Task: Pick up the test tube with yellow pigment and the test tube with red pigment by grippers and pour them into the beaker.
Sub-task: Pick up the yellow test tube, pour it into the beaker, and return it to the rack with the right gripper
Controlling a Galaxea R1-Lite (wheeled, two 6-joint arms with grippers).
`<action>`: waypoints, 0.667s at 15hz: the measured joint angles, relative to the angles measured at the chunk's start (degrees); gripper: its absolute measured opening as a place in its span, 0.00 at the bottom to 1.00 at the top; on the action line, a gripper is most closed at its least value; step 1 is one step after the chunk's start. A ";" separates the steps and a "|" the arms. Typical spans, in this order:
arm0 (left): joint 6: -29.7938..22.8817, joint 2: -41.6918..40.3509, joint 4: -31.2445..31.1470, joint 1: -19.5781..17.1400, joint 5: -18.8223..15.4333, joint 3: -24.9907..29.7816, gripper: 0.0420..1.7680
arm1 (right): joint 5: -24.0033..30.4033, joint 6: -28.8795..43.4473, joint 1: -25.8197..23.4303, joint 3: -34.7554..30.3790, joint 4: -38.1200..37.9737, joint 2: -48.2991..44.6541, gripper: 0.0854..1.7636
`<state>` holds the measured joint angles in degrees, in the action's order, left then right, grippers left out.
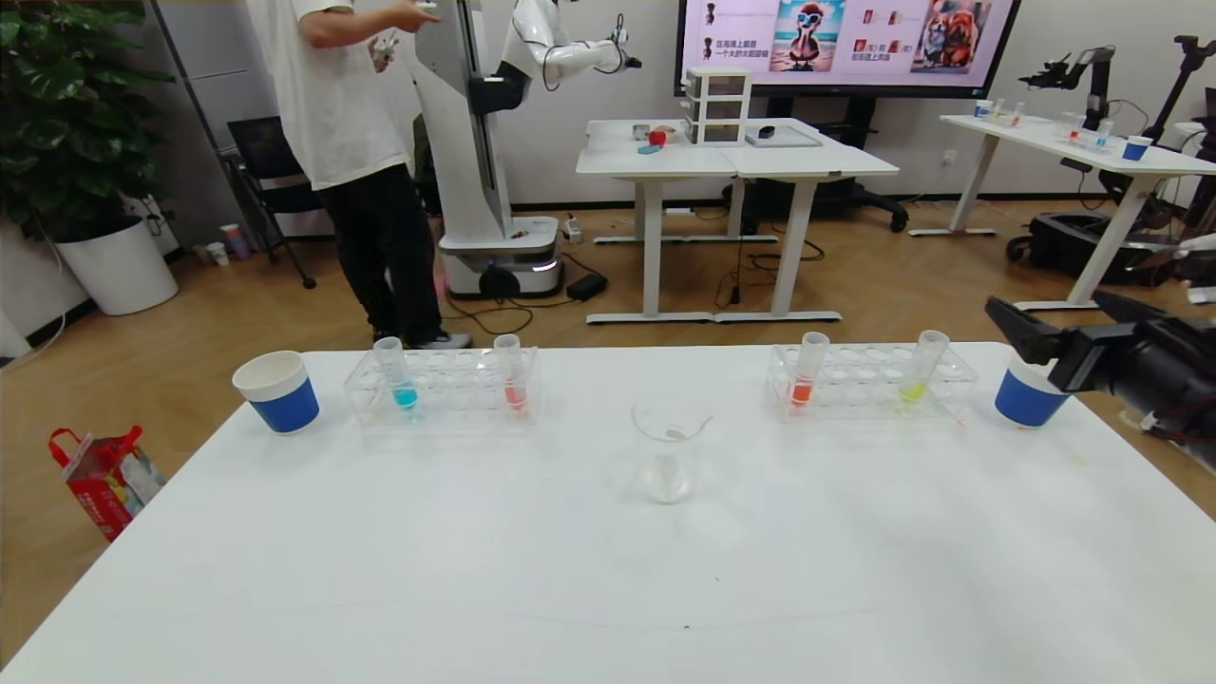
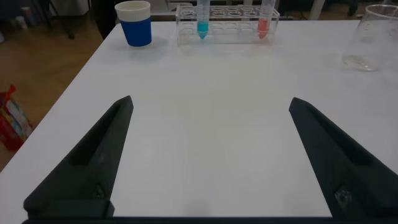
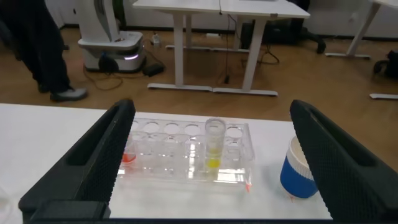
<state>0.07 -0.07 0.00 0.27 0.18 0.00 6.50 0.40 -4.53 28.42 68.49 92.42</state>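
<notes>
The clear beaker stands mid-table and also shows in the left wrist view. The test tube with yellow pigment stands upright in the right rack. In the right wrist view it is straight ahead between the jaws. The test tube with red pigment stands in the left rack, also seen from the left wrist. My right gripper is open and empty, above the table's right edge, short of the right rack. My left gripper is open over bare table, outside the head view.
A blue-liquid tube shares the left rack. A brighter orange-red tube stands in the right rack. Blue-and-white paper cups stand at far left and far right. A person and another robot stand beyond the table.
</notes>
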 joint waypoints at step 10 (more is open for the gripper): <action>0.02 0.00 0.00 0.00 -0.02 0.00 0.99 | 0.02 -0.07 -0.84 6.73 17.31 27.82 0.98</action>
<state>0.10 -0.07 0.00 0.27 0.16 0.00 6.52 0.33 -5.38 35.15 85.80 120.24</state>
